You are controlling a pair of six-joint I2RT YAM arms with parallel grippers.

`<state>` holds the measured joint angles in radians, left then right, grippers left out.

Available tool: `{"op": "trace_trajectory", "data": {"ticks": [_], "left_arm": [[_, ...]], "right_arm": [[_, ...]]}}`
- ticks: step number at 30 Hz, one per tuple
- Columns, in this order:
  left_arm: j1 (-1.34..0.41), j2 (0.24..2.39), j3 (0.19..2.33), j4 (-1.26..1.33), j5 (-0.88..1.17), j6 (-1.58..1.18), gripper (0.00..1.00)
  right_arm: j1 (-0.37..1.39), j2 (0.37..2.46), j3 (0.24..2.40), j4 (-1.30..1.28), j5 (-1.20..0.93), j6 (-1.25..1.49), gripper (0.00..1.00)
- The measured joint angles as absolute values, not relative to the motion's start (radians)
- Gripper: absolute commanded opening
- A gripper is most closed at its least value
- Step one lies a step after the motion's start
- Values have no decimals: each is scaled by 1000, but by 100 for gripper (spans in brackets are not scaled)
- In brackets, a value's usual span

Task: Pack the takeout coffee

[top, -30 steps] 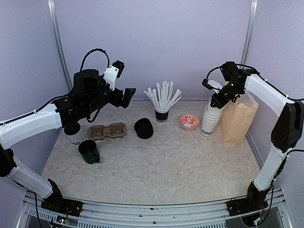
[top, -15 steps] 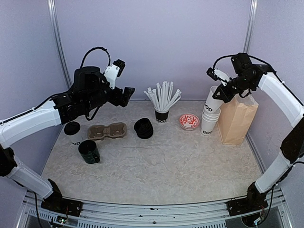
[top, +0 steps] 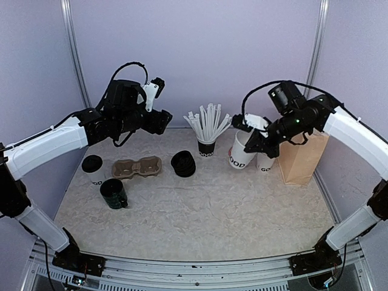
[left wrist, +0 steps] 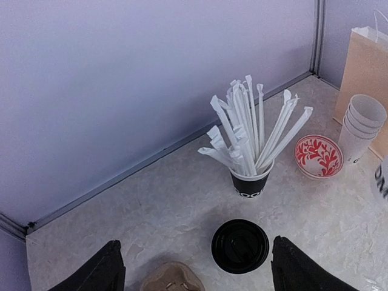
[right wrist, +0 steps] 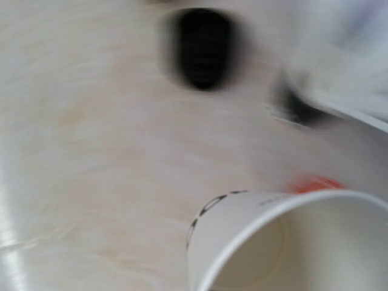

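Right claw [top: 250, 138] pinches a white paper cup [top: 239, 155] by its rim.
The cup hangs tilted beneath the claw; a brown paper bag [top: 301, 157] stands to the right.

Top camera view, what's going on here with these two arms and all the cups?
The right end effector grips a white paper cup by its rim, tilted, between the cup of straws and the stack of cups by the paper bag. The left end effector hangs open and empty above the stack of black lids. A lidded white cup stands at far left beside the cardboard carrier, not yet in it.
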<state>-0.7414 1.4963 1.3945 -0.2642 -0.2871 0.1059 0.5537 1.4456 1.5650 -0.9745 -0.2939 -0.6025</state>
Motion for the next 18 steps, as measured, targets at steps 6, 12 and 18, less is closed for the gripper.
{"op": "trace_trajectory", "data": {"ticks": [6, 12, 18], "left_arm": [[-625, 1557, 1466, -351, -168, -9, 72], [-579, 1611, 1466, -421, -57, -67, 73], [-584, 1663, 1476, -456, 31, -79, 72]], "right_arm": [[857, 1509, 1450, -975, -287, -683, 0], [1017, 1582, 1408, -929, -271, -709, 0], [1061, 1658, 1393, -853, -240, -709, 0]]}}
